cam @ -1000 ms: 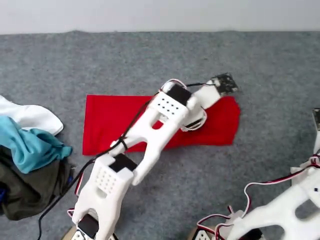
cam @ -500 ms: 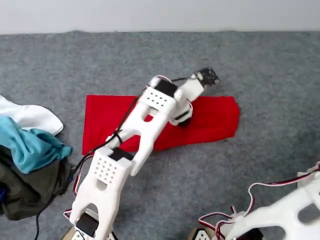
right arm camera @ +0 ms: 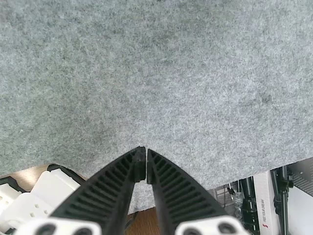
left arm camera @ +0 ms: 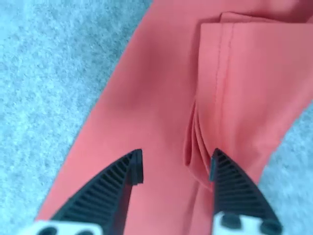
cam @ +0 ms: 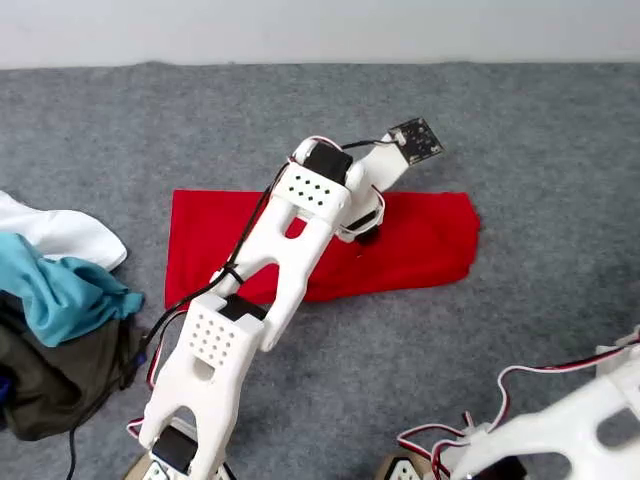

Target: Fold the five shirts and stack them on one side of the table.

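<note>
Lying flat just under L hand [left arm camera: 176, 159], fingers [left arm camera: 115, 183] apart: red shirt [left arm camera: 161, 88].

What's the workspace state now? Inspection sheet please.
Surface: grey felt mat.
Job's things: red shirt flat mid-table, part-folded; pile of shirts, white, teal and dark, at the mat's edge.
Clutter: nothing seen.
Grippers: left gripper over the red shirt's fold, jaws open; right gripper over bare mat, jaws shut.
Cables: black cable along the left arm; red-white wires by the right arm.
Surroundings: white wall behind the table.
</note>
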